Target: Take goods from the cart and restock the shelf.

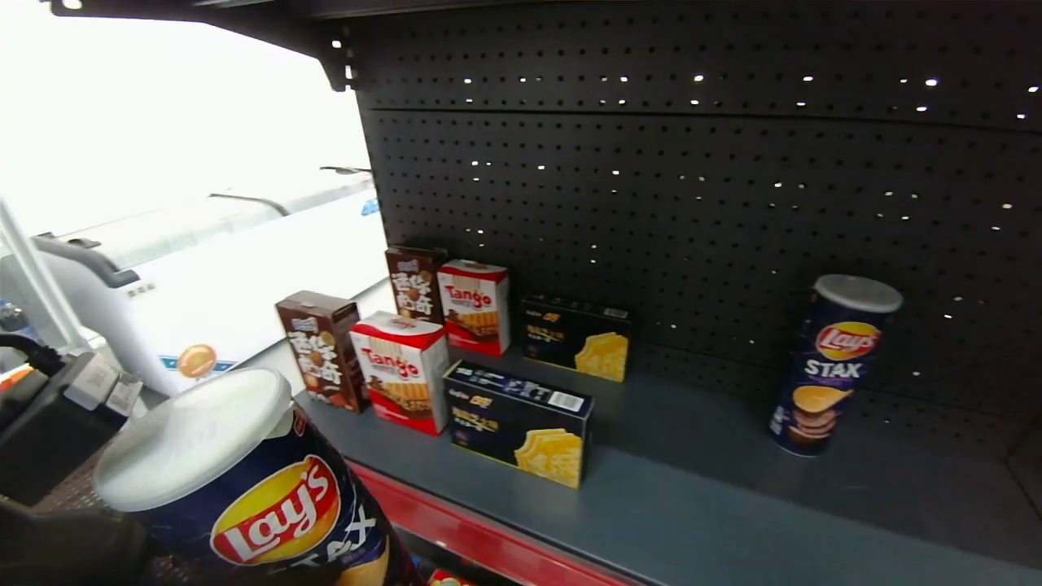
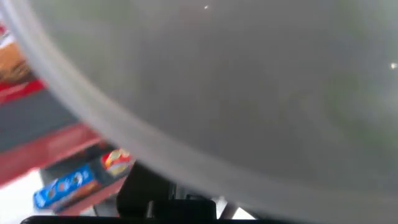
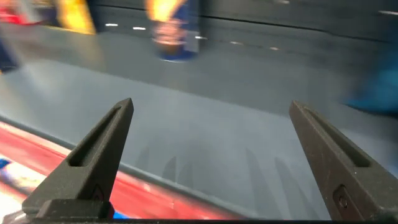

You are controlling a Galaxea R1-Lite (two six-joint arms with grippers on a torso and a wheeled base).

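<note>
A dark blue chips can point(image 1: 252, 496) with a white lid hangs tilted at the lower left, in front of the shelf's red front edge point(image 1: 488, 537). My left gripper point(image 1: 114, 541) is shut on its side, and the can's lid point(image 2: 236, 93) lies right up against the left wrist camera. A second, matching can point(image 1: 830, 366) stands upright on the grey shelf board point(image 1: 692, 505) at the right, and it appears blurred as the far can point(image 3: 171, 31) in the right wrist view. My right gripper point(image 3: 211, 155) is open and holds nothing, hovering above the shelf's front edge point(image 3: 155, 186).
Brown boxes point(image 1: 321, 350), red-and-white wafer boxes point(image 1: 407, 370) and dark blue cracker boxes point(image 1: 521, 423) stand in two rows on the shelf's left half. The black pegboard point(image 1: 692, 187) backs it. Bare board lies between the boxes and the standing can. Blue packets point(image 2: 65, 183) sit on a lower level.
</note>
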